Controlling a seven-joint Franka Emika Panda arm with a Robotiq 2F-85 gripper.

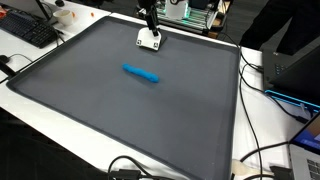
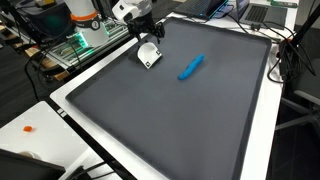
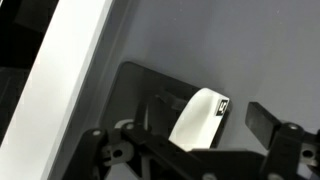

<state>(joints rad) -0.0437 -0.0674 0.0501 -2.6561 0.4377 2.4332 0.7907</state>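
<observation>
A small white block with a black label lies on the dark grey mat near its far edge; it also shows in the other exterior view. My gripper hangs just above it, also seen in the exterior view. In the wrist view the block sits between the spread fingers of the gripper. The right finger stands apart from it. The gripper is open and holds nothing. A blue lumpy roll lies on the mat's middle, away from the gripper.
The mat covers a white table. Cables, a keyboard and a laptop lie around it. Green electronics stand behind the arm. A small orange object lies on the table corner.
</observation>
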